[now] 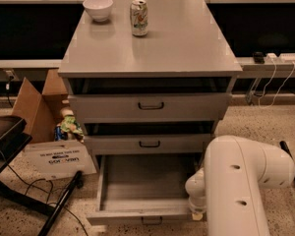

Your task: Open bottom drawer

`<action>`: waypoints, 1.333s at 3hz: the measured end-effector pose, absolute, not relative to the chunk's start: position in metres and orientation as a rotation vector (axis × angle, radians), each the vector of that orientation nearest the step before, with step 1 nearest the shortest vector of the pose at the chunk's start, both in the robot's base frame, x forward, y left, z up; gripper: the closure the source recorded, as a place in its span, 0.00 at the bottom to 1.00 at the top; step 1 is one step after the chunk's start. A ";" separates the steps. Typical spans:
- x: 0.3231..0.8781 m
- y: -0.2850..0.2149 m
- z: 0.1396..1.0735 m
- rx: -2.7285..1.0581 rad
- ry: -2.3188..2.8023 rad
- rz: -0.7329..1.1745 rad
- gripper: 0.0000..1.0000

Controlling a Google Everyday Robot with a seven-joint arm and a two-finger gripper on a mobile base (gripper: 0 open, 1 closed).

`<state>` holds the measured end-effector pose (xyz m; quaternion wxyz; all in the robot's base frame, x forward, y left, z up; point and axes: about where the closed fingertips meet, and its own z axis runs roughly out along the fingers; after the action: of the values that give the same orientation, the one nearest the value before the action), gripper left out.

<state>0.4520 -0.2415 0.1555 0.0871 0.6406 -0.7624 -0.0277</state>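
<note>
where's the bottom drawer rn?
Camera view, lower centre: the shallow grey bottom drawer is pulled out beneath the mid-sized grey drawer front, with the gripper at its front-right corner, mostly hidden by the white arm.

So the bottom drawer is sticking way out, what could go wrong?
The bottom drawer looks pulled far out, so more pulling might yank it off its rails. The gripper sits low at the drawer's right front corner, under the big white arm; swinging away could bump the drawer. A hard jolt might also tip the can standing on the cabinet top.
</note>
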 end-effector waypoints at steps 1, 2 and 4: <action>0.440 -0.244 0.154 1.883 -2.279 -0.085 1.00; 0.440 -0.242 0.154 1.883 -2.279 -0.085 1.00; 0.440 -0.242 0.154 1.883 -2.279 -0.085 0.59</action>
<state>0.4401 -0.2417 0.1541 0.0921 0.6339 -0.7673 -0.0286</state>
